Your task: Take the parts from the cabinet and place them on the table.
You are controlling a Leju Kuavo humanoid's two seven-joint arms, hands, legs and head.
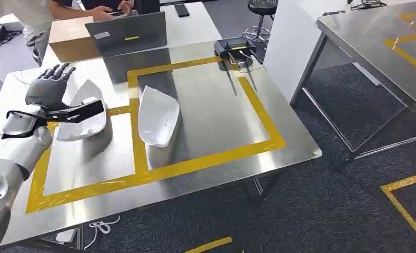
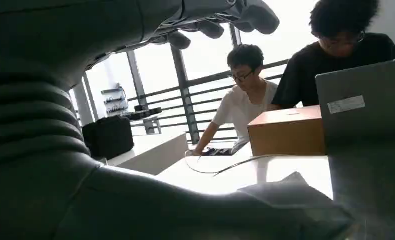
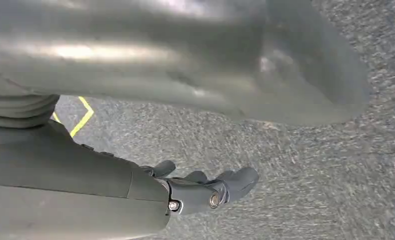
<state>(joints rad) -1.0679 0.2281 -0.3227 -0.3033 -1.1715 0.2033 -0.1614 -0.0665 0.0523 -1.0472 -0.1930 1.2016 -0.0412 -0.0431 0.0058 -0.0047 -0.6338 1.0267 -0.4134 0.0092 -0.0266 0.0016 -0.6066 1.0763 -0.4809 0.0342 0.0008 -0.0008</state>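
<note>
Two white parts lie on the shiny table, and the robot's left hand is up above one of them.

The left hand (image 1: 49, 84) is raised over the table (image 1: 206, 113) with its fingers (image 1: 63, 71) spread apart, and it holds nothing. Just beside it lies one white part (image 1: 85, 122), inside the yellow tape (image 1: 142, 158) on the left side. The other white part (image 1: 158, 117) lies near it, on the far side of the tape line, and the two do not touch. The right hand (image 3: 205, 187) hangs over the grey carpet (image 3: 310, 190) with its fingers a little curled, holding nothing. At the far end of the table stand a brown box (image 1: 71, 38) and a grey laptop (image 1: 127, 32), and a person (image 1: 16, 21) sits there.
</note>
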